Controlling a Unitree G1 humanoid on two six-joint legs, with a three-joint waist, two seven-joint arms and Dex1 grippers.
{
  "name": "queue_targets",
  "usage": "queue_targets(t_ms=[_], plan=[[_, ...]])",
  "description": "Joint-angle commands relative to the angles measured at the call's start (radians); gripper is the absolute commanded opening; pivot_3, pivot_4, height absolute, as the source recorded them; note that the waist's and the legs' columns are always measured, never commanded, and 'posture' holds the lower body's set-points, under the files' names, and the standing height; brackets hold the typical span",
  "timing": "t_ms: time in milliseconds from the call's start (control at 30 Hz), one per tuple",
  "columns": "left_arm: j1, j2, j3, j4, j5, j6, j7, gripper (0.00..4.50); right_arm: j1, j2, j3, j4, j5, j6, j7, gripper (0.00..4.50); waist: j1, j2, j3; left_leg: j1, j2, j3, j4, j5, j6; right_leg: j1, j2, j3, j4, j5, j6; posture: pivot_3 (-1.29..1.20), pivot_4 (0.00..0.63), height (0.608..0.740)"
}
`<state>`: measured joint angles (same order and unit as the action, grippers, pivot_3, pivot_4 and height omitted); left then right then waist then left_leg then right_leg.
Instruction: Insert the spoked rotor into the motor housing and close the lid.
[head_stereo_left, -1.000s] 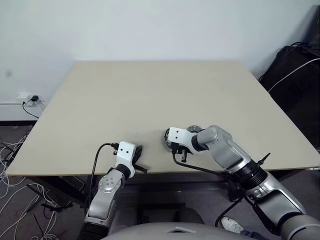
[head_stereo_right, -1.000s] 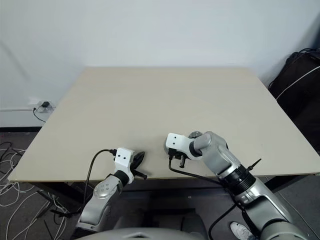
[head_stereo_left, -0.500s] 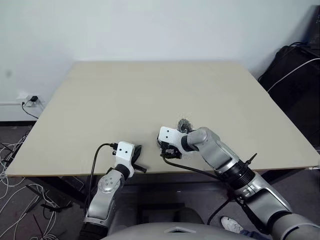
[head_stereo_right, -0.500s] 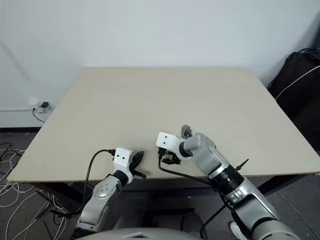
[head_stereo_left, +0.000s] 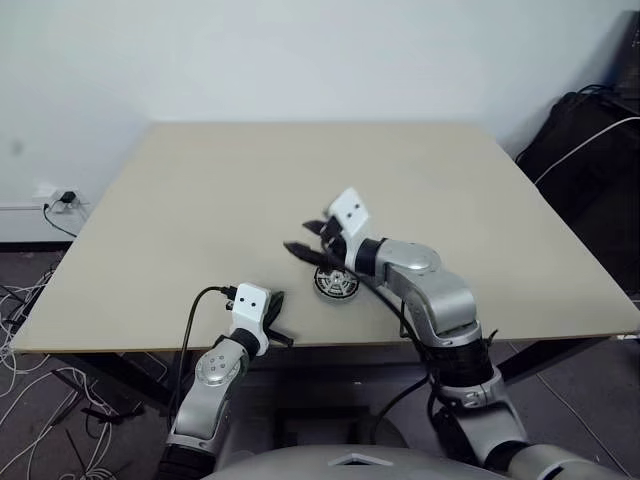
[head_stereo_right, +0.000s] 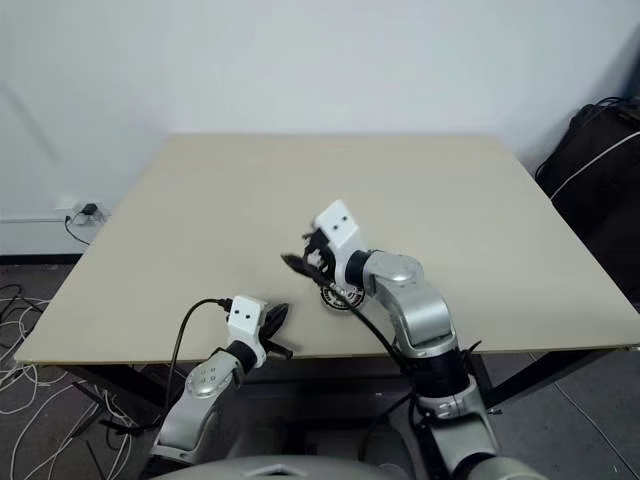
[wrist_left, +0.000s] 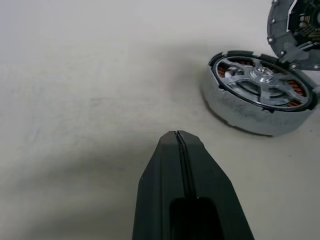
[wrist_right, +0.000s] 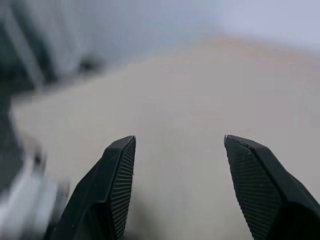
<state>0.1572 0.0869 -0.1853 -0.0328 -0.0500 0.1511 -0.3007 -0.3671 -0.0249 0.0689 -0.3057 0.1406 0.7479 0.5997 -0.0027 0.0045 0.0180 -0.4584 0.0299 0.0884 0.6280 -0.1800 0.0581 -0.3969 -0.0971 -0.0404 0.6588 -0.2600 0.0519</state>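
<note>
Silver spoked rotor (wrist_left: 263, 82) now sits in the motor housing (wrist_left: 250, 107); right end effector (head_stereo_left: 312, 240) has lifted away open, empty; left end effector (wrist_left: 179, 137) shut, empty; lid (wrist_left: 295, 27) remains off.

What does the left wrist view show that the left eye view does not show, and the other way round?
The left wrist view gives detail: the spoked rotor sits inside the motor housing, with copper windings between its spokes, and the lid stands tilted at the housing's far edge. The left gripper has its fingers pressed together.

The left eye view gives the layout: the right gripper is open and empty, raised above the table; a wall socket with cables is on the left, and a dark bag on the right.

Both show the housing near the table's front edge, and the left gripper.
</note>
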Motion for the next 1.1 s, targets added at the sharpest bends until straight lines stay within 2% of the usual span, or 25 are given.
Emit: queue_targets(t_ms=[33, 233, 1100], plan=[[-0.01, 0.009, -0.003, -0.034, -0.004, -0.002, -0.009, 0.0, 0.039, 0.033, -0.066, -0.07, 0.039, -0.13, -0.086, 3.01, -0.001, 0.0, 0.0, 0.0, 0.0, 0.0, 0.0, 0.0, 0.0, 0.0, 0.0, 0.0, 0.0, 0.0, 0.0, 0.0, 0.0, 0.74], [-0.021, 0.022, -0.007, -0.038, -0.005, 0.012, -0.021, 0.0, 0.092, 0.031, -0.055, -0.087, 0.06, -0.214, -0.147, 3.01, -0.011, 0.001, 0.0, 0.0, 0.001, 0.0, -0.001, 0.0, -0.001, -0.001, 0.0, 0.0, 0.001, 0.0, 0.0, 0.0, 0.0, 0.74], [-0.031, 0.03, -0.007, -0.036, -0.004, 0.018, -0.031, 0.0, 0.093, -0.057, -0.003, -0.048, 0.114, -0.213, -0.21, 3.01, -0.009, 0.001, 0.0, 0.0, 0.001, 0.0, -0.001, 0.0, -0.001, -0.001, -0.001, 0.001, 0.0, 0.0, 0.0, 0.0, 0.0, 0.74]])
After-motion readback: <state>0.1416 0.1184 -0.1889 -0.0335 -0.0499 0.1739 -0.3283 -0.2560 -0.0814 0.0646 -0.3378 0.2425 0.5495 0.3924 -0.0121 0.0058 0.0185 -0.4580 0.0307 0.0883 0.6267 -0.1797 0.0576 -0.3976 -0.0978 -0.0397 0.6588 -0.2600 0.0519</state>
